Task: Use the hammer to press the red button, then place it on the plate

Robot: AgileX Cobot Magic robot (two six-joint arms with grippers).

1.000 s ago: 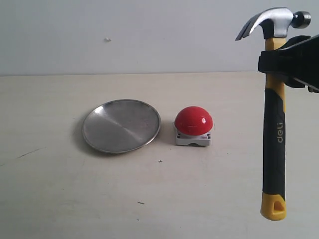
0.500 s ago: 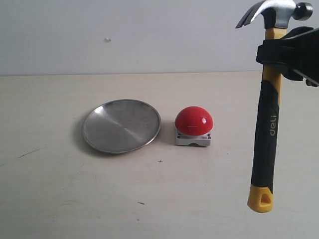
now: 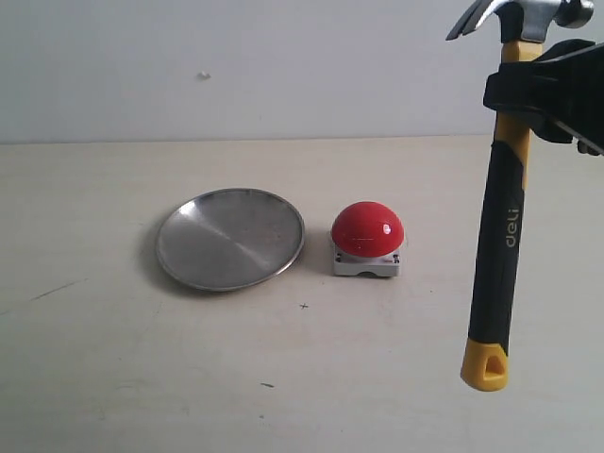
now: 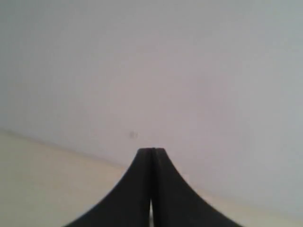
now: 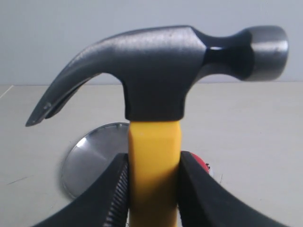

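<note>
My right gripper (image 3: 528, 94) is shut on the hammer (image 3: 502, 226), clamping the yellow neck just under the dark steel head (image 5: 161, 71). The hammer hangs in the air at the right, handle down, its yellow looped end (image 3: 484, 364) tilted slightly leftward above the table. In the right wrist view the right gripper (image 5: 154, 175) holds the yellow neck between both fingers. The red button (image 3: 366, 229) sits on its grey base mid-table, left of the hammer. The plate (image 3: 229, 238) lies just left of the button. My left gripper (image 4: 152, 150) is shut on nothing, facing the wall.
The pale tabletop (image 3: 113, 359) stretches in front of the plate and button, with a few small dark marks. A plain grey wall (image 3: 236, 66) stands behind the table.
The hammer has risen a little and its handle has swung leftward, the yellow end moving toward the button side. The plate and button have not moved, but the left gripper has risen.
</note>
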